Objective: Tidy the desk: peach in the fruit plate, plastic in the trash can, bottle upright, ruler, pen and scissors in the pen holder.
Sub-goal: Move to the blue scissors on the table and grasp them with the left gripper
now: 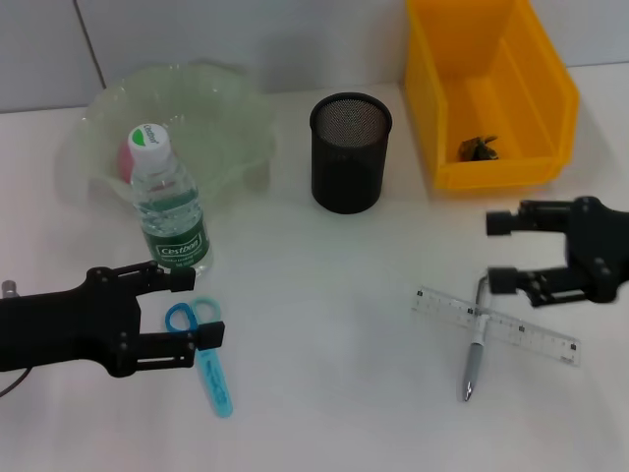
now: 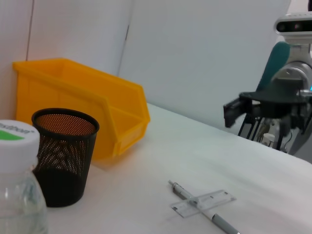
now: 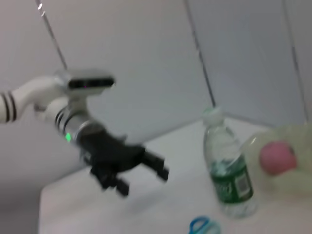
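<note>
- Your left gripper (image 1: 187, 308) is hovering with its jaws spread wide and nothing between them, just over the ring handles of the scissors (image 1: 203, 348). The bottle (image 1: 169, 210) is standing upright just beyond the upper finger — if you are closing or swinging toward it, you are risking a knock that tips it back over.
- The scissors are lying flat, handles under the gripper and the capped blades pointing away toward the near edge. A pinch on the slick handle rings alone is likely to let them pivot or slip on the way to the pen holder (image 1: 350, 150).
- Your right gripper (image 1: 499, 252) is also hanging open and empty, just beside the top end of the pen (image 1: 475, 339).
- The pen and the clear ruler (image 1: 495, 324) are crossing each other, touching, though I cannot tell which is on top. Closing on one is likely to drag the other.
- The ruler is thin and flat on the table (image 1: 324, 324) — fingers may be skating over it rather than getting under.
- The peach (image 1: 129, 157) is already sitting in the fruit plate (image 1: 226, 108), and something dark is lying in the yellow bin (image 1: 491, 59). Avoid sweeping an arm through either.
</note>
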`<state>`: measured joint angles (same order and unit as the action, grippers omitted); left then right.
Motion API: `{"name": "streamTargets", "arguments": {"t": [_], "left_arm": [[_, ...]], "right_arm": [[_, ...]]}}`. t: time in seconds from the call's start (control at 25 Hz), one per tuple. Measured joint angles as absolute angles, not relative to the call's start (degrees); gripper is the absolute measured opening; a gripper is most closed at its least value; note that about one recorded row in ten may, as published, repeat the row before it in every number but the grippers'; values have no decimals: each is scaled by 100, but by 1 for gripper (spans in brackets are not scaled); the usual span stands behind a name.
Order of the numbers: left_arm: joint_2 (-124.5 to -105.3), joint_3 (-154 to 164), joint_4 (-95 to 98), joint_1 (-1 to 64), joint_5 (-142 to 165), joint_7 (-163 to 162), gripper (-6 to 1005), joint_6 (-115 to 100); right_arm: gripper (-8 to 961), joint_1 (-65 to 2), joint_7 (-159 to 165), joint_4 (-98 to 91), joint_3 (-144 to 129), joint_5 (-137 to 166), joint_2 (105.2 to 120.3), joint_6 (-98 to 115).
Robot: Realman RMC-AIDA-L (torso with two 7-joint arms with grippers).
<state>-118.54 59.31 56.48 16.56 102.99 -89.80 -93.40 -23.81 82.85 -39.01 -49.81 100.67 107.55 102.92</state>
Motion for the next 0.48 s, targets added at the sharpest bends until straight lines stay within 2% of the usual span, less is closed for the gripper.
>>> {"name": "streamTargets", "arguments": {"t": [0.24,0.48], "left_arm": [[-11857,6007,6000,1619,10299,-9495,836,-9365],[-11826,6046,6202,1645,10359,-10116,836,-9492]], "right_arm": [[782,-2516,8382,-4032,-4919,10918,10703,10345],[781,-2622,8467,-4237,-4907,11395,10766,10278]]}}
